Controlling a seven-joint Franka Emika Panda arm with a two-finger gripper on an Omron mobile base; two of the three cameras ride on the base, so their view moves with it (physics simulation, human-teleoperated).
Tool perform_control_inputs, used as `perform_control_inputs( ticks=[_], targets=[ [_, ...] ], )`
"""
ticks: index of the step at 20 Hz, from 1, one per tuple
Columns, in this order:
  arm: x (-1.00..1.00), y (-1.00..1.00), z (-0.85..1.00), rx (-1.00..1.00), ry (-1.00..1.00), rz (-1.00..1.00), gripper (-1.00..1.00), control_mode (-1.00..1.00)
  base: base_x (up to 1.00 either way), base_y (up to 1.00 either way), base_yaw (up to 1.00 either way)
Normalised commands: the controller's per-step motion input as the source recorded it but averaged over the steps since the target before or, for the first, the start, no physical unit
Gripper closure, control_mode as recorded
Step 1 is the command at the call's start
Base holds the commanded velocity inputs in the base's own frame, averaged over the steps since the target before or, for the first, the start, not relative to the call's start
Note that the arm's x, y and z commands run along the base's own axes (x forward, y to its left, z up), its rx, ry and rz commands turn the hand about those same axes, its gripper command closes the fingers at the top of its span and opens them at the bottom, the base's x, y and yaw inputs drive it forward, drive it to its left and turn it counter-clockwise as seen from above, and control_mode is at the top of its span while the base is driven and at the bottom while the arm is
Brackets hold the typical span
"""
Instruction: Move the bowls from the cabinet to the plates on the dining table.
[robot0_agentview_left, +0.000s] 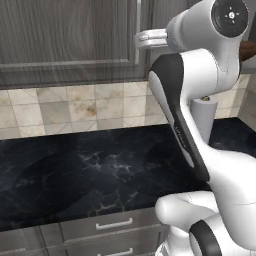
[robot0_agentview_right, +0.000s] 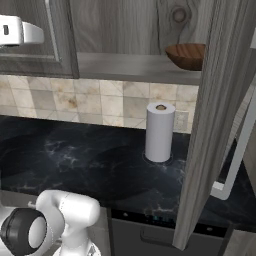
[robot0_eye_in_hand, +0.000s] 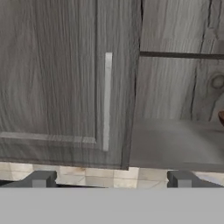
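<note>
The cabinet (robot0_agentview_right: 125, 65) has its right door (robot0_agentview_right: 215, 125) swung open, baring a grey shelf (robot0_eye_in_hand: 175, 144). A dark brown wood bowl (robot0_agentview_right: 187, 55) sits upright on that shelf at the right; its edge shows in the hand view (robot0_eye_in_hand: 222, 117) and behind the arm (robot0_agentview_left: 247, 50). My gripper (robot0_eye_in_hand: 111, 180) is open with nothing between its fingers. It is raised to shelf height, facing the closed left door (robot0_eye_in_hand: 52, 87) and its pale bar handle (robot0_eye_in_hand: 107, 100), well left of the bowl. The white hand (robot0_agentview_right: 15, 30) hangs before that door. The plates and the dining table are out of view.
A black veined counter (robot0_agentview_left: 100, 170) runs below the cabinet, backed by beige tiles (robot0_agentview_left: 75, 107). A white paper towel roll (robot0_agentview_right: 160, 132) stands on it under the shelf. The open door juts out toward the base. Grey drawers (robot0_agentview_left: 115, 225) front the counter.
</note>
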Motion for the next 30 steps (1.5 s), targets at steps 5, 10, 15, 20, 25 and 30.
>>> perform_control_inputs(
  ticks=[5, 10, 15, 20, 25, 30],
  targets=[
    [0.49, 0.05, 0.0, 0.0, 0.0, 0.0, -1.0, -1.0, 0.0, 0.0, 0.0],
    [0.48, 0.02, 0.0, 0.01, 0.0, 0.0, -1.0, -1.0, 0.0, 0.0, 0.0],
    [0.46, 0.02, 0.0, 0.01, 0.0, 0.0, -1.0, -1.0, 0.0, 0.0, 0.0],
    [0.44, 0.13, 0.0, 0.0, 0.0, 0.0, -1.0, -1.0, 0.0, 0.0, 0.0],
    [0.46, 0.08, 0.0, 0.0, 0.0, 0.0, -1.0, -1.0, 0.0, 0.0, 0.0],
    [0.43, 0.0, 0.0, 0.01, 0.0, 0.0, -1.0, -1.0, 0.0, 0.0, 0.0]
  ],
)
